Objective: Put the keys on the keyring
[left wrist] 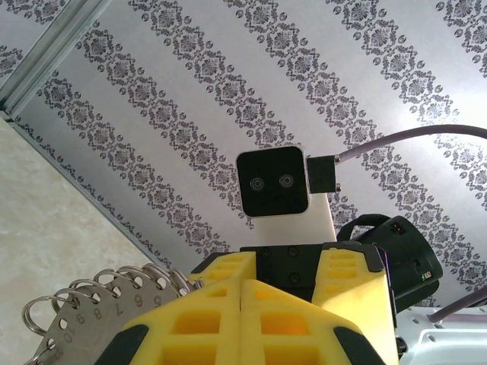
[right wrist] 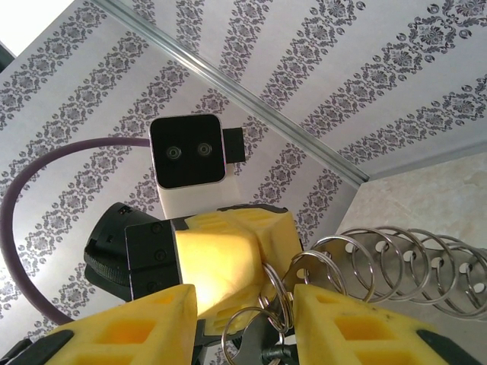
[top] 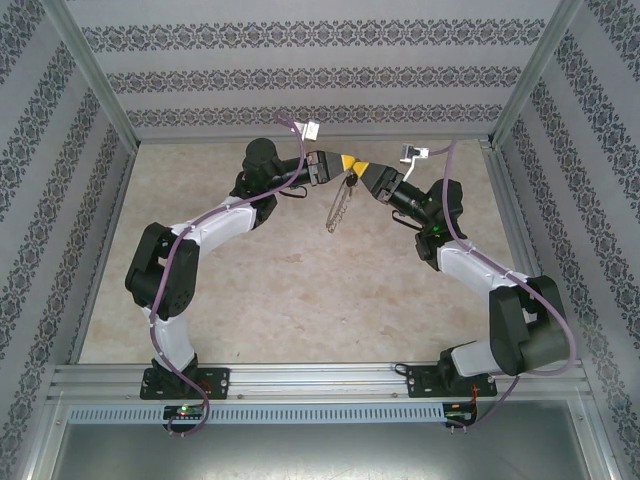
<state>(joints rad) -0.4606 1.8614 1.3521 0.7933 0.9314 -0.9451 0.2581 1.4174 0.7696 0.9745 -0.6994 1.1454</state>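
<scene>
Keyring (top: 340, 205), hanging above the tabletop near its far edge, pinched by the pressed-together left pincer (top: 351, 163). The right pincer (top: 363, 169) stands part-spread around the small rings (right wrist: 285, 293); whether it grips cannot be told. Likely light, stiff, slippery, swinging freely; best held by its numbered plate (left wrist: 76, 327).

Two arms, left arm (top: 220, 225) and right arm (top: 470, 262); two grippers, left gripper (top: 347, 163), right gripper (top: 364, 169); one keyring (top: 338, 208) at twelve o'clock.
</scene>
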